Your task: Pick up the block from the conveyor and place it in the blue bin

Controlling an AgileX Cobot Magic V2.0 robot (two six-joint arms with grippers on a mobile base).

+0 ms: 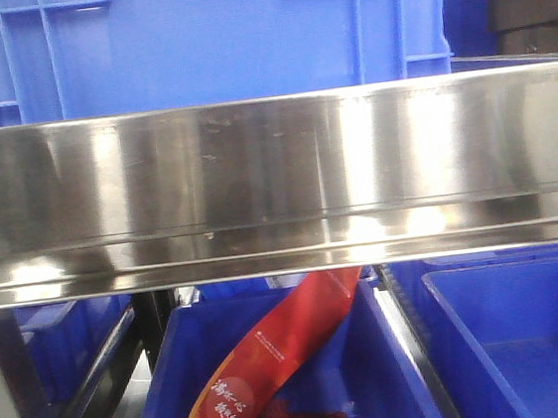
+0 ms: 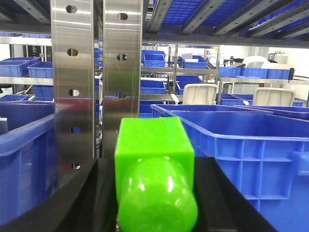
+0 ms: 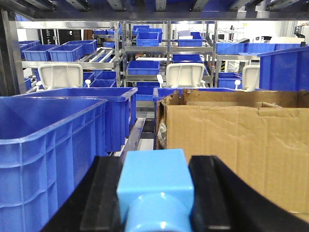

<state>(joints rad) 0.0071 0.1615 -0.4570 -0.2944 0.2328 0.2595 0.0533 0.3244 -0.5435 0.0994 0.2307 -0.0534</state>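
In the left wrist view a bright green block (image 2: 153, 159) with a rounded stud facing the camera sits between the black fingers (image 2: 87, 198), and my left gripper (image 2: 154, 193) is shut on it. A large blue bin (image 2: 241, 145) stands just ahead to its right. In the right wrist view my right gripper (image 3: 157, 188) is shut on a light blue block (image 3: 153, 179) held between its black fingers (image 3: 108, 193). A blue bin (image 3: 48, 145) is close on the left of it. The conveyor is out of view. Neither gripper shows in the front view.
A steel shelf rail (image 1: 276, 179) fills the front view, with a blue crate (image 1: 201, 37) above. Below it are blue bins (image 1: 532, 332), one holding a red packet (image 1: 266, 370). Steel uprights (image 2: 72, 82) stand ahead of the left gripper. A cardboard box (image 3: 241, 140) is right of the right gripper.
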